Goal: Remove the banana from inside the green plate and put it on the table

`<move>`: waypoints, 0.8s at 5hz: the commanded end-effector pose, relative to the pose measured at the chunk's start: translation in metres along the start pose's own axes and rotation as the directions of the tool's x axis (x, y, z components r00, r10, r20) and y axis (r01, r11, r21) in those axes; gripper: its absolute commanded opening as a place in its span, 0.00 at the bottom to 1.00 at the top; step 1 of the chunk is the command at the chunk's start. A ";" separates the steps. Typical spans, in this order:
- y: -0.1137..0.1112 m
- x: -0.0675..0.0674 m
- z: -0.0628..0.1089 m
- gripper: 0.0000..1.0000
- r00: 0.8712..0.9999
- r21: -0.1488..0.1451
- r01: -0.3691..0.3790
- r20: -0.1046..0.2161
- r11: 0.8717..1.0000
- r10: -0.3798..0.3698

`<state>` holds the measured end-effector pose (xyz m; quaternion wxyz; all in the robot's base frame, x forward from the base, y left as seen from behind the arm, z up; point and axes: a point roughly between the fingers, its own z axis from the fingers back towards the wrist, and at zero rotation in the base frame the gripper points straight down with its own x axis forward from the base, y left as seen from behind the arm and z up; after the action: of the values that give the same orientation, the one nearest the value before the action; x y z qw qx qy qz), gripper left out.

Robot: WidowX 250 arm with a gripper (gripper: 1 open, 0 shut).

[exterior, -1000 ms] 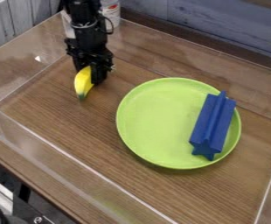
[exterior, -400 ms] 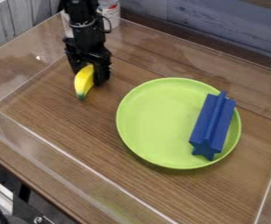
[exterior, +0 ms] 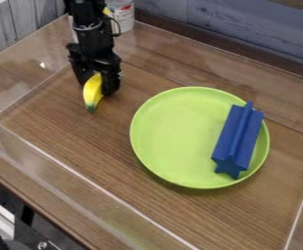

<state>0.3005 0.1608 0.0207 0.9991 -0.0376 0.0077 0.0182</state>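
The banana [exterior: 93, 94], small, yellow and curved, lies on the wooden table [exterior: 76, 146] to the left of the green plate [exterior: 181, 137]. My black gripper [exterior: 96, 76] hangs just over the banana's far end, its fingers spread open on either side of that end and not pressing it. The banana is wholly outside the plate, a short gap away from its rim.
A blue ridged block [exterior: 238, 139] rests on the right side of the plate. Clear acrylic walls [exterior: 23, 68] run round the table's edges. A white and red container [exterior: 121, 12] stands at the back behind the arm.
The gripper's fingers have opened and let go of the banana, and the gripper has shifted slightly to the left. The banana stays on the table where it was set down.
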 end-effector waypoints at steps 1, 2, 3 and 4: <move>0.005 0.002 0.023 1.00 0.999 0.016 -0.015 0.051 1.000 0.014; 0.005 0.000 0.027 1.00 0.999 0.010 -0.019 0.049 1.000 0.019; 0.004 -0.001 0.031 1.00 0.999 0.004 -0.023 0.049 1.000 0.023; 0.003 -0.002 0.036 1.00 0.998 -0.002 -0.026 0.050 1.000 0.026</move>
<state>0.2925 0.1594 0.0304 0.9978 -0.0560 0.0186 0.0293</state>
